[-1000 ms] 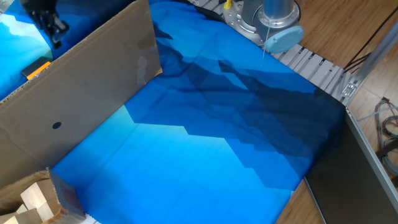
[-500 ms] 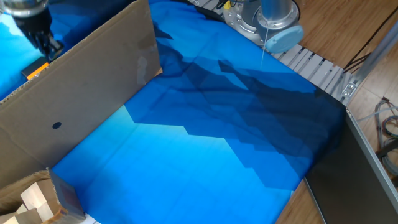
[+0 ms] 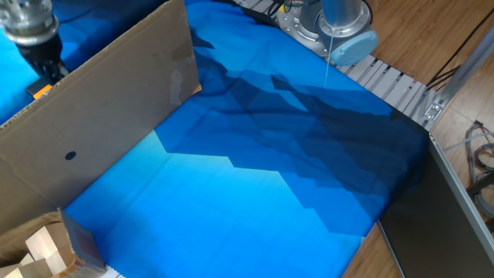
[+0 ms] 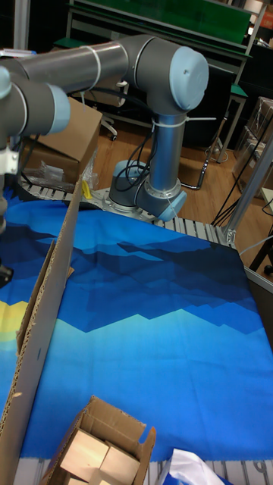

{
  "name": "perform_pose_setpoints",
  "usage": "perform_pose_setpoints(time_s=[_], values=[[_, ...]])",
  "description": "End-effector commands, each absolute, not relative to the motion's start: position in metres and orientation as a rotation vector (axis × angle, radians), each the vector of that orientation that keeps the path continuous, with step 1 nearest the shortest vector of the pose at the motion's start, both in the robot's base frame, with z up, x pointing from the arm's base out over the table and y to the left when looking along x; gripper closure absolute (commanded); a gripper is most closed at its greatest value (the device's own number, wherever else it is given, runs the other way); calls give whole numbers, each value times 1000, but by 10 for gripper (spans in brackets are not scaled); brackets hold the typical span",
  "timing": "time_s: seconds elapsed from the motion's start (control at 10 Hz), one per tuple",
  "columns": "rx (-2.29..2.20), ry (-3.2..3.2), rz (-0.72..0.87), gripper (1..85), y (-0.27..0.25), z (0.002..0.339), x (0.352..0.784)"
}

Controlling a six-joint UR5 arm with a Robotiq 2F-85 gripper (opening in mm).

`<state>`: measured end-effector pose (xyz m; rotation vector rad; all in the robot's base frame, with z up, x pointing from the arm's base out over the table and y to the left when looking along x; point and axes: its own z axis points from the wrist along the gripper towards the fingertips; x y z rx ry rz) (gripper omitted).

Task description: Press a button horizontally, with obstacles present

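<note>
From where I stand, the big cardboard sheet (image 3: 100, 108) stands on edge across the left of the blue cloth (image 3: 255, 177), and the arm reaches over to its far side. In the fixed view the gripper (image 3: 48, 71) hangs in the far left corner, just above the button (image 3: 40, 90), of which only a sliver of yellow-orange shows over the cardboard's top edge. The gripper's dark tip sits right at that sliver, but the sheet hides where the two meet, so I cannot tell whether they touch. The fingers are clenched; no gap or contact shows in either view.

The step in hand looks like the final approach to the press. To do it well, I judge the tool should keep clear of the cardboard's top edge, settle level with the button's face, then push sideways in one straight line. Any drift toward the near side risks knocking the sheet over, since it seems only lightly propped.

In the tall view the arm's grey tubes and pale blue joint cap (image 4: 188, 74) arch over from the base (image 4: 148, 201) at the far end, and an open carton of wooden blocks (image 4: 102, 451) sits at the near edge.

I can read no brand, label or writing anywhere; the cardboard shows only one small dark dot (image 3: 70, 154).
</note>
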<state>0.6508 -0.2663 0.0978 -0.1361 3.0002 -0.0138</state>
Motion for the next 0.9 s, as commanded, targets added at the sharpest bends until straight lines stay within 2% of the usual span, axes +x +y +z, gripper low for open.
perform_pose_setpoints(time_s=[0.0,0.8], values=[[-145,2983,-5,847,-266,76,662],[-133,2975,-39,847,-271,48,669]])
